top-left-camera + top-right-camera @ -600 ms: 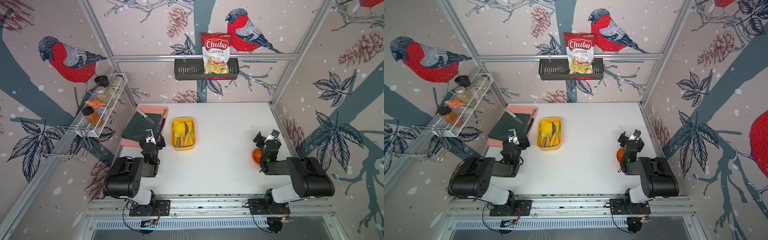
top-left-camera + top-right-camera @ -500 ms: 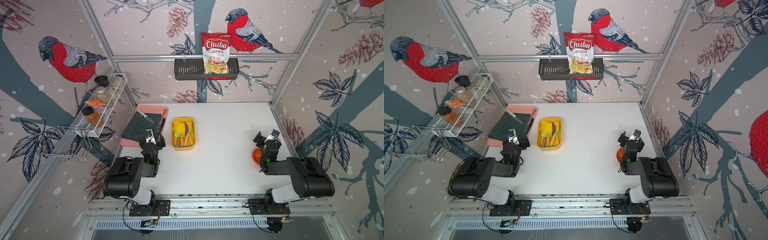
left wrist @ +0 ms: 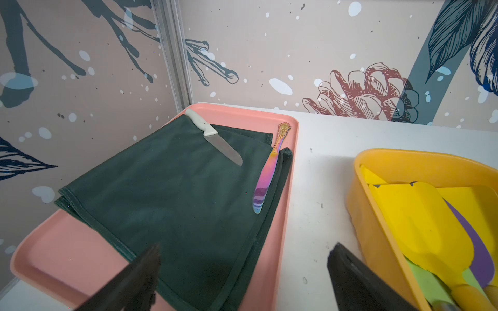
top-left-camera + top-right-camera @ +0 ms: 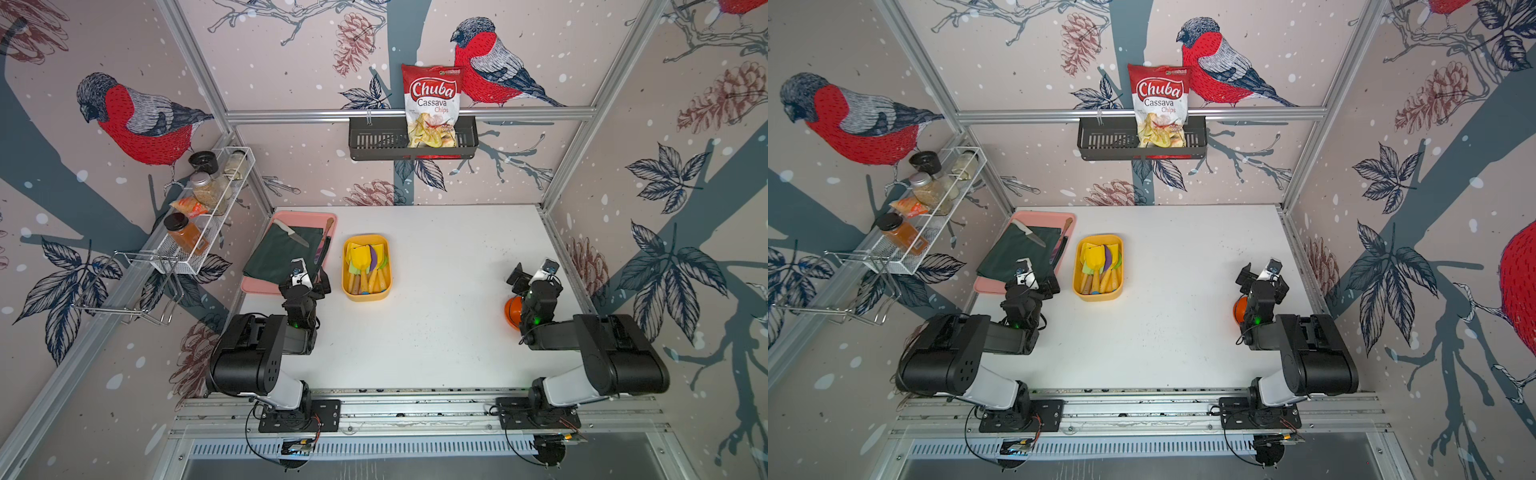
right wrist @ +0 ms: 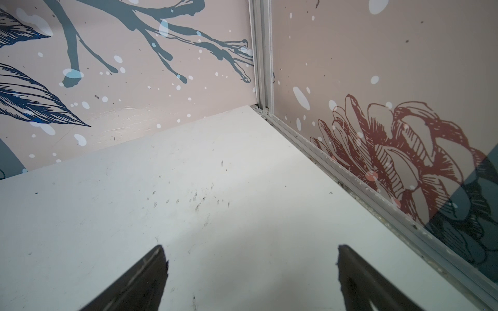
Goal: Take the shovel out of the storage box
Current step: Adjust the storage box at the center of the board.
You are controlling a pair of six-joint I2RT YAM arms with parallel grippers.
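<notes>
White tabletop (image 4: 436, 332) is enclosed by bird-patterned walls on three sides, and between the earlier views and the present ones nothing is found to have shifted: both arms are parked as they were, so the task is judged not yet begun. The yellow shovel (image 4: 360, 258) is seen lying inside the storage box (image 4: 365, 296), blade toward the back wall and wooden handle toward the robot, stacked with purple and green tools, so a clean lift may be hindered by its neighbours. The box is set left of the tabletop's middle, just beside the pink tray (image 4: 258, 286), with a narrow bare strip kept between them. The left pincer (image 4: 306, 279) is held released and empty at the tray's near corner, near the box; in the left wrist view its jaws are shown wide apart. On the tray a green cloth (image 4: 282, 254), a knife (image 4: 293, 233) and an iridescent butter knife (image 3: 265, 177) are laid, all to be avoided. The right pincer (image 4: 534, 276) is likewise released, well apart from the box, by an orange bowl (image 4: 510, 311) partly hidden under its arm. Ample open room is offered to the right of the box, where the shovel could be raised over the rim and set down
</notes>
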